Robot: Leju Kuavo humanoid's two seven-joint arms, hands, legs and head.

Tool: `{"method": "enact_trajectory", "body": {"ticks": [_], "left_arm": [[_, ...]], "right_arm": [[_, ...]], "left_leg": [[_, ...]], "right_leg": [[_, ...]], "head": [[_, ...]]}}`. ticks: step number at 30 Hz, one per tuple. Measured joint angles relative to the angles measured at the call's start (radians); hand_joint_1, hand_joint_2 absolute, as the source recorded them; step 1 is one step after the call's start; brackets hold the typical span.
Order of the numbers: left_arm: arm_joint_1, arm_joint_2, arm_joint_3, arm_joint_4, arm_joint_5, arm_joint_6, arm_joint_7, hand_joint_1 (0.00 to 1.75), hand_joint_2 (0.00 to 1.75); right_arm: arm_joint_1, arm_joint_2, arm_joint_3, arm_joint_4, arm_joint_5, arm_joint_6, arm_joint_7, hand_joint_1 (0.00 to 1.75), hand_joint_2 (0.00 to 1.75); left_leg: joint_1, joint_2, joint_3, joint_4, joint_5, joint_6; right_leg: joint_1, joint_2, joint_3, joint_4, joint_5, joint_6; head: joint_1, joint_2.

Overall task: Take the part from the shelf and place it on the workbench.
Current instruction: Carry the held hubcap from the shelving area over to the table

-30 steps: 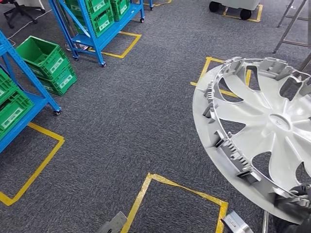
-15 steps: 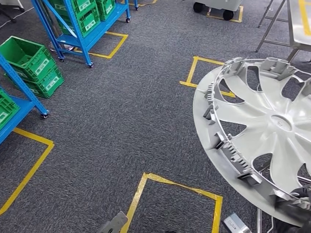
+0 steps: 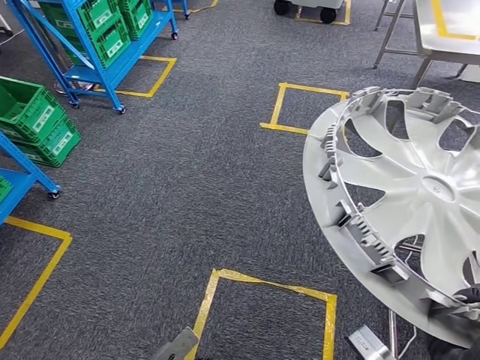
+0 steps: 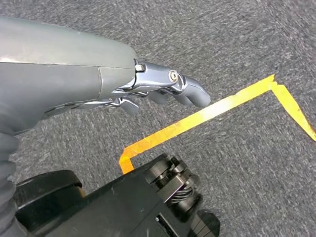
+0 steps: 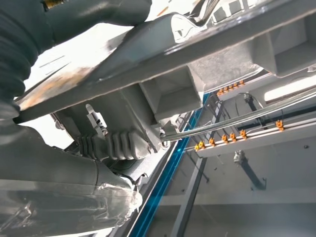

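Hubcap (image 3: 413,195) is off the shelf, gripped at its rim by the right hand (image 3: 461,304); left hand (image 4: 164,89) hangs empty, fingers apart. Placing it on the desk (image 3: 447,30) remains.

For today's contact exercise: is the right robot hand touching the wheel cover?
Touching: the head view shows the right robot hand gripping the wheel cover at its lower rim.

You see the part (image 3: 418,195), a silver-grey plastic wheel cover with curved spokes and clips along its rim, held tilted above dark carpet, gripped at its lower edge.
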Motion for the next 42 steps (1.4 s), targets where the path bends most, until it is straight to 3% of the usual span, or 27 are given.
{"method": "enact_trajectory", "body": {"ticks": [2, 4, 5, 8, 10, 12, 14, 15, 16, 17, 19, 21, 24, 26, 28, 29, 30, 31, 33, 34, 36, 38, 39, 40, 42], "left_arm": [[-0.001, 0.0, 0.0, 0.0, 0.0, 0.0, 0.0, 0.0, 1.75], [-0.002, 0.0, 0.0, 0.0, 0.0, 0.0, 0.0, 0.0, 1.75], [-0.002, -0.001, 0.0, 0.0, 0.0, 0.0, 0.0, 0.0, 1.75], [-0.004, -0.001, 0.001, 0.0, -0.001, 0.0, -0.001, 0.0, 1.75], [-0.006, -0.001, 0.001, 0.0, -0.001, 0.0, -0.002, 0.0, 1.75], [-0.004, 0.0, 0.001, 0.0, -0.001, 0.0, -0.003, 0.0, 1.75], [-0.003, 0.0, 0.002, 0.0, -0.001, 0.0, -0.003, 0.0, 1.75], [-0.003, 0.001, 0.002, 0.0, -0.001, 0.0, -0.003, 0.0, 1.75], [-0.003, 0.001, 0.002, 0.0, -0.001, 0.0, -0.003, 0.0, 1.75], [-0.003, 0.001, 0.002, 0.0, -0.001, 0.0, -0.003, 0.0, 1.75], [-0.003, 0.001, 0.002, 0.0, -0.001, 0.0, -0.003, 0.0, 1.75], [-0.003, 0.002, 0.002, 0.0, -0.001, 0.001, -0.003, 0.0, 1.75], [-0.004, 0.001, 0.002, 0.0, -0.002, 0.004, -0.001, 0.0, 1.75], [-0.006, 0.001, 0.002, 0.0, -0.002, 0.005, 0.002, 0.0, 1.75], [-0.004, 0.002, 0.002, 0.0, -0.003, 0.005, 0.006, 0.0, 1.75], [-0.002, 0.002, 0.002, 0.0, -0.003, 0.005, 0.007, 0.0, 1.75], [-0.001, 0.002, 0.002, 0.0, -0.003, 0.005, 0.008, 0.0, 1.75], [0.0, 0.002, 0.002, 0.0, -0.003, 0.005, 0.008, 0.0, 1.75], [-0.001, 0.002, 0.002, 0.0, -0.003, 0.007, 0.008, 0.0, 1.75], [-0.001, 0.002, 0.002, 0.0, -0.003, 0.008, 0.008, 0.0, 1.75], [-0.001, 0.0, 0.002, 0.0, -0.003, 0.01, 0.009, 0.0, 1.75], [-0.001, 0.0, 0.002, 0.0, -0.003, 0.012, 0.01, 0.0, 1.75], [-0.001, 0.0, 0.003, 0.0, -0.003, 0.013, 0.01, 0.0, 1.75], [-0.002, -0.001, 0.003, 0.0, -0.004, 0.014, 0.01, 0.0, 1.75], [-0.001, 0.0, 0.003, 0.0, -0.004, 0.015, 0.01, 0.0, 1.75]], "right_arm": [[-0.001, 0.0, -0.002, 0.0, -0.001, 0.0, 0.0, 1.75, 1.75], [-0.002, 0.0, -0.003, 0.0, -0.003, 0.0, 0.0, 1.75, 1.75], [-0.002, 0.0, -0.004, 0.0, -0.003, 0.0, -0.001, 1.75, 1.75], [-0.001, 0.0, -0.004, 0.0, -0.004, 0.0, -0.002, 1.75, 1.75], [-0.002, 0.0, -0.005, -0.001, -0.005, 0.0, -0.002, 1.75, 1.75], [-0.004, 0.0, -0.005, -0.001, -0.008, 0.0, -0.003, 1.75, 1.75], [-0.004, 0.0, -0.005, -0.001, -0.01, 0.0, -0.004, 1.75, 1.75], [-0.004, 0.0, -0.005, -0.001, -0.011, 0.0, -0.004, 1.75, 1.75], [-0.004, 0.0, -0.006, -0.001, -0.012, 0.0, -0.003, 1.75, 1.75], [-0.004, 0.0, -0.006, -0.001, -0.012, 0.0, -0.003, 1.75, 1.75], [-0.005, 0.0, -0.007, -0.001, -0.013, 0.0, -0.003, 1.75, 1.75], [-0.006, 0.0, -0.008, -0.001, -0.014, 0.0, -0.003, 1.75, 1.75], [-0.005, 0.0, -0.01, -0.001, -0.014, 0.0, 0.001, 1.75, 1.75], [-0.006, 0.0, -0.011, -0.002, -0.013, 0.0, 0.003, 1.75, 1.75], [-0.006, 0.0, -0.012, -0.002, -0.011, 0.0, 0.005, 1.75, 1.75], [-0.005, 0.0, -0.013, -0.002, -0.011, 0.0, 0.007, 1.75, 1.75], [-0.005, 0.0, -0.014, -0.002, -0.01, 0.0, 0.008, 1.75, 1.75], [-0.005, 0.0, -0.014, -0.002, -0.01, 0.0, 0.01, 1.75, 1.75], [-0.006, 0.0, -0.015, -0.002, -0.008, 0.0, 0.013, 1.75, 1.75], [-0.006, 0.0, -0.016, -0.002, -0.007, 0.0, 0.014, 1.75, 1.75], [-0.005, 0.0, -0.017, -0.002, -0.006, 0.0, 0.016, 1.75, 1.75], [-0.004, 0.0, -0.018, -0.002, -0.005, 0.0, 0.017, 1.75, 1.75], [-0.004, 0.0, -0.018, -0.003, -0.005, 0.0, 0.018, 1.75, 1.75], [-0.004, 0.0, -0.018, -0.003, -0.005, 0.0, 0.019, 1.75, 1.75], [-0.005, 0.0, -0.018, -0.003, -0.007, 0.0, 0.021, 1.75, 1.75]], "left_leg": [[0.007, -0.015, 0.063, -0.136, 0.073, -0.003], [0.013, -0.037, 0.114, -0.245, 0.106, -0.003], [0.012, -0.044, 0.121, -0.261, 0.104, 0.0], [0.009, -0.034, 0.123, -0.268, 0.106, 0.022], [0.009, -0.024, 0.128, -0.272, 0.106, 0.037], [0.004, -0.013, 0.131, -0.272, 0.102, 0.046], [-0.001, -0.001, 0.133, -0.271, 0.099, 0.051], [-0.003, 0.003, 0.136, -0.271, 0.096, 0.051], [-0.004, 0.007, 0.141, -0.271, 0.093, 0.051], [-0.005, 0.01, 0.146, -0.271, 0.089, 0.049], [-0.009, 0.016, 0.154, -0.268, 0.082, 0.042], [-0.012, 0.023, 0.153, -0.266, 0.08, 0.034], [-0.011, 0.029, 0.151, -0.258, 0.067, 0.021], [-0.009, 0.013, 0.116, -0.183, 0.021, 0.011], [-0.006, 0.002, 0.045, -0.042, -0.038, 0.006], [-0.004, 0.001, 0.016, 0.01, -0.049, 0.004], [-0.002, 0.001, 0.002, 0.028, -0.041, 0.003], [0.0, 0.0, 0.01, 0.002, -0.013, 0.002], [0.008, -0.016, 0.067, -0.128, 0.063, -0.001], [0.012, -0.031, 0.096, -0.194, 0.087, -0.002], [0.015, -0.053, 0.121, -0.254, 0.098, 0.0], [0.012, -0.047, 0.121, -0.258, 0.098, 0.012], [0.011, -0.042, 0.122, -0.26, 0.099, 0.02], [0.011, -0.036, 0.123, -0.262, 0.101, 0.027], [0.008, -0.023, 0.124, -0.263, 0.101, 0.038]], "right_leg": [[-0.002, 0.014, 0.001, 0.0, -0.001, 0.005], [-0.002, 0.028, -0.002, 0.003, -0.001, 0.016], [-0.002, 0.033, -0.005, 0.002, 0.0, 0.022], [-0.007, 0.035, -0.011, 0.0, -0.001, 0.039], [-0.006, 0.008, -0.044, 0.066, -0.037, 0.044], [-0.004, -0.017, -0.112, 0.205, -0.097, 0.046], [-0.003, -0.021, -0.162, 0.296, -0.12, 0.045], [-0.003, -0.022, -0.159, 0.286, -0.103, 0.043], [-0.002, -0.023, -0.136, 0.239, -0.072, 0.04], [0.0, -0.031, -0.098, 0.166, -0.035, 0.036], [0.008, -0.054, -0.031, 0.046, 0.003, 0.03], [0.015, -0.063, -0.013, 0.013, 0.001, 0.024], [0.011, -0.044, -0.014, 0.008, 0.005, 0.011], [0.005, -0.035, -0.012, 0.003, 0.007, 0.002], [0.004, -0.024, -0.012, 0.003, 0.007, -0.002], [0.004, -0.017, -0.012, 0.003, 0.007, -0.002], [0.004, -0.011, -0.012, 0.003, 0.006, -0.003], [0.003, -0.004, -0.011, 0.003, 0.006, -0.002], [0.001, 0.011, -0.01, 0.003, 0.007, 0.002], [0.002, 0.018, -0.013, 0.006, 0.007, 0.007], [0.003, 0.03, -0.02, 0.007, 0.009, 0.019], [-0.001, 0.038, -0.025, 0.004, 0.013, 0.03], [-0.002, 0.031, -0.031, 0.011, 0.007, 0.035], [-0.002, 0.019, -0.042, 0.034, -0.009, 0.038], [-0.001, -0.01, -0.092, 0.143, -0.067, 0.042]], "head": [[0.0, 0.0], [0.0, 0.0], [-0.001, 0.0], [0.0, 0.0], [0.006, 0.0], [0.011, 0.0], [0.011, 0.0], [0.01, 0.0], [0.01, 0.0], [0.011, 0.0], [0.01, 0.0], [0.008, 0.0], [0.006, 0.0], [0.003, 0.0], [0.0, 0.0], [0.0, 0.0], [0.0, 0.0], [0.0, 0.0], [0.0, 0.0], [0.0, 0.0], [0.0, 0.0], [-0.001, 0.0], [0.001, 0.0], [0.004, 0.0], [0.009, 0.0]]}}
